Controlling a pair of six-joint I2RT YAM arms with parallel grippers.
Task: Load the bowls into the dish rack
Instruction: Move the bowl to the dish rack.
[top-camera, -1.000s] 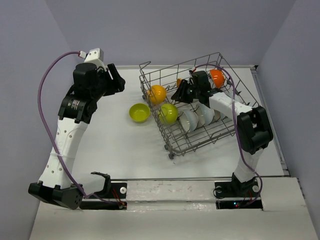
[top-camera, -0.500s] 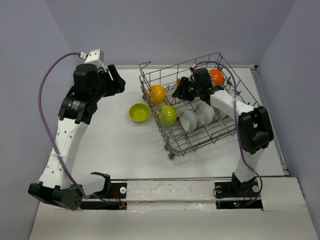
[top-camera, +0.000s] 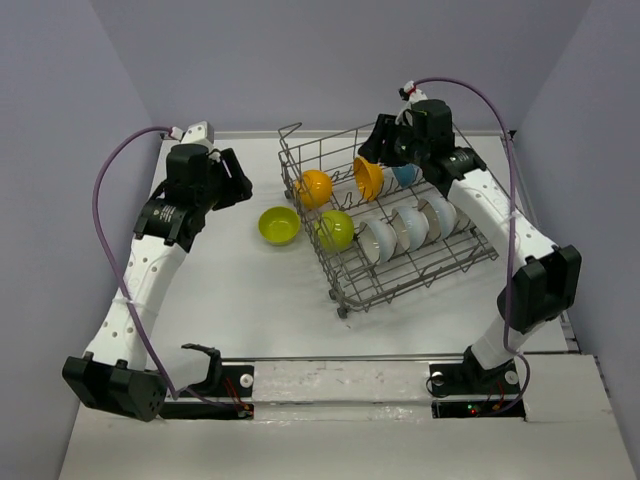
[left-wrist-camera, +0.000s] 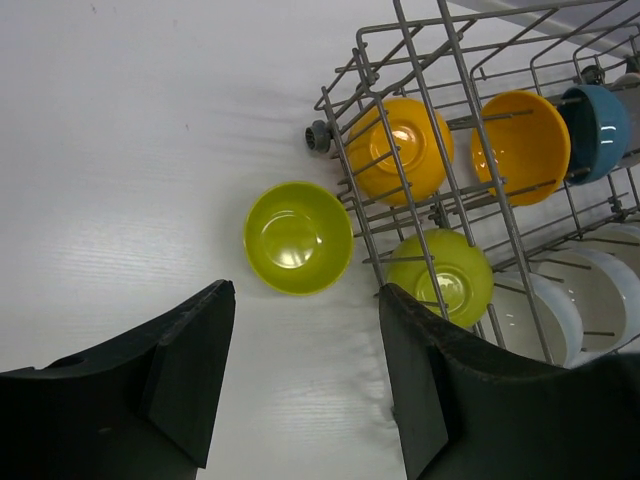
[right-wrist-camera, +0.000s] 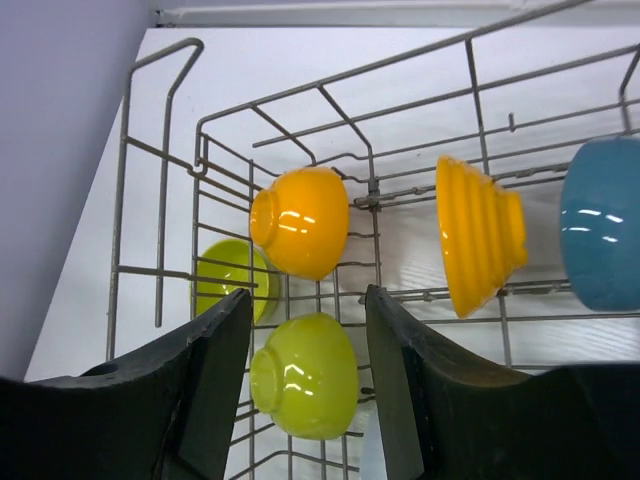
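The dish rack (top-camera: 420, 277) stands right of centre, turned at an angle. In it sit a smooth orange bowl (top-camera: 314, 187), a lime bowl (top-camera: 337, 229), a ribbed orange bowl (top-camera: 368, 177), a blue bowl (top-camera: 405, 175) and four white bowls (top-camera: 410, 228). Another lime bowl (top-camera: 279, 225) rests upright on the table just left of the rack. My left gripper (top-camera: 240, 175) hovers open and empty above that loose lime bowl (left-wrist-camera: 298, 238). Over the rack's back left part, my right gripper (top-camera: 372, 148) hangs open and empty, above the ribbed orange bowl.
The rack's tall wire handle (right-wrist-camera: 165, 180) rises at its back left corner, to the left of my right gripper. Grey walls close the table at the back and both sides. White table (top-camera: 230, 290) lies in front of the loose bowl.
My right gripper has risen out of the rack toward the back and opened wider, uncovering the ribbed orange and blue bowls. The left arm has dropped slightly toward the loose lime bowl.
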